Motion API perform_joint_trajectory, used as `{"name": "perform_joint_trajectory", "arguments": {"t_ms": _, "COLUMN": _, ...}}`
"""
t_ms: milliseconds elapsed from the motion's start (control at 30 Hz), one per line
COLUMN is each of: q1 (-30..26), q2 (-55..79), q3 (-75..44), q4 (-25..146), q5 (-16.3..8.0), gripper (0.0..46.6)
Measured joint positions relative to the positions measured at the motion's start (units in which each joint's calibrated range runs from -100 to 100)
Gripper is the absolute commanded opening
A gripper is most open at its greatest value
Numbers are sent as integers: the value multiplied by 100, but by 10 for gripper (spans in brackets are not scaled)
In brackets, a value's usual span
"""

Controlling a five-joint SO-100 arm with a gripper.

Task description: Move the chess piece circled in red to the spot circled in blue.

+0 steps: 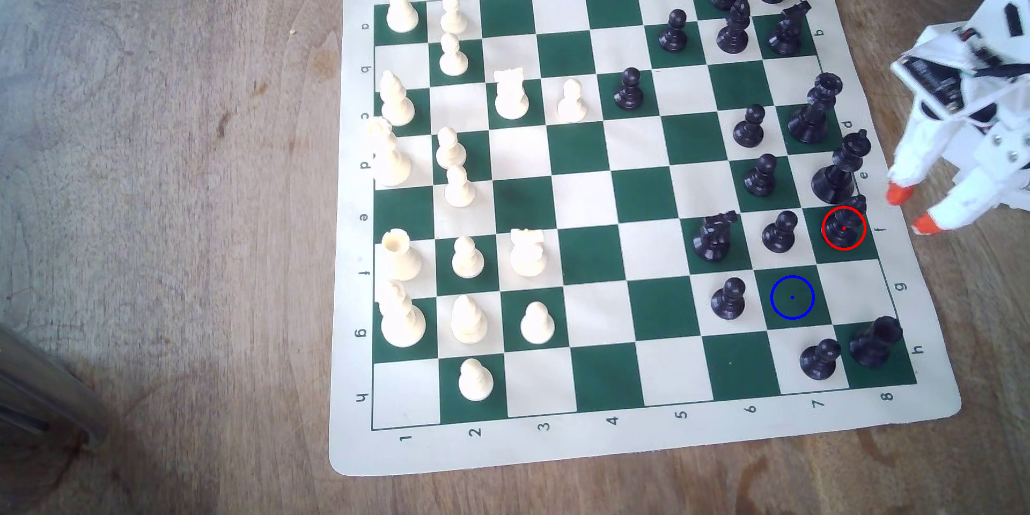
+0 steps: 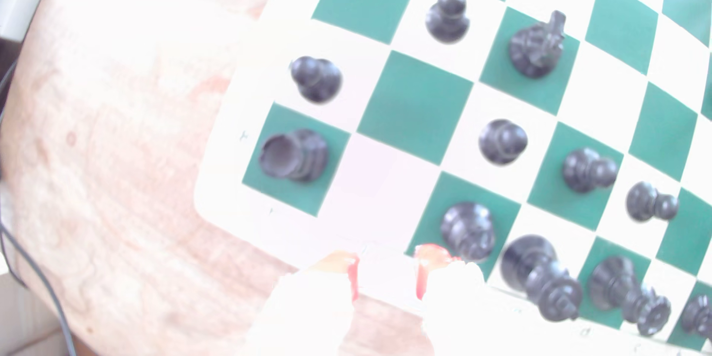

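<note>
The chess piece circled in red [image 1: 843, 225] is a slim black bishop standing upright on the dark square f8, near the board's edge on the exterior view's right. In the wrist view the bishop [image 2: 468, 231] stands just beside one orange fingertip [image 2: 431, 257]. The spot circled in blue [image 1: 792, 297] is the bare dark green square g7, diagonally nearer the camera; in the wrist view that bare green square [image 2: 416, 107] carries no ring. My gripper [image 1: 913, 208] hovers off the mat's edge to the right of the bishop, mostly closed, with nothing between its orange tips [image 2: 389, 263].
A black pawn [image 1: 779, 232] on f7, another pawn [image 1: 728, 299] on g6 and a third pawn [image 1: 819, 359] on h7 border the blue spot. The tall black king [image 1: 839, 172] stands right behind the bishop, and a black rook [image 1: 875, 341] is on h8. White pieces fill the exterior view's left.
</note>
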Motion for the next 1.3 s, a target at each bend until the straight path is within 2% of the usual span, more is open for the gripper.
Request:
{"name": "perform_joint_trajectory", "arguments": {"t_ms": 100, "q1": 273, "q2": 251, "q3": 108, "q4": -558, "q5": 93, "gripper": 96}}
{"name": "perform_joint_trajectory", "arguments": {"t_ms": 300, "q1": 251, "q2": 344, "q3": 172, "q4": -637, "q5": 190, "gripper": 83}}
{"name": "perform_joint_trajectory", "arguments": {"t_ms": 767, "q1": 295, "q2": 310, "q3": 840, "q4": -462, "q5": 498, "gripper": 97}}
{"name": "perform_joint_trajectory", "arguments": {"t_ms": 833, "q1": 428, "q2": 276, "q3": 859, "q4": -486, "q5": 503, "gripper": 100}}
{"name": "perform_joint_trajectory", "arguments": {"t_ms": 1300, "q1": 391, "q2": 243, "q3": 425, "q4": -486, "q5": 435, "gripper": 100}}
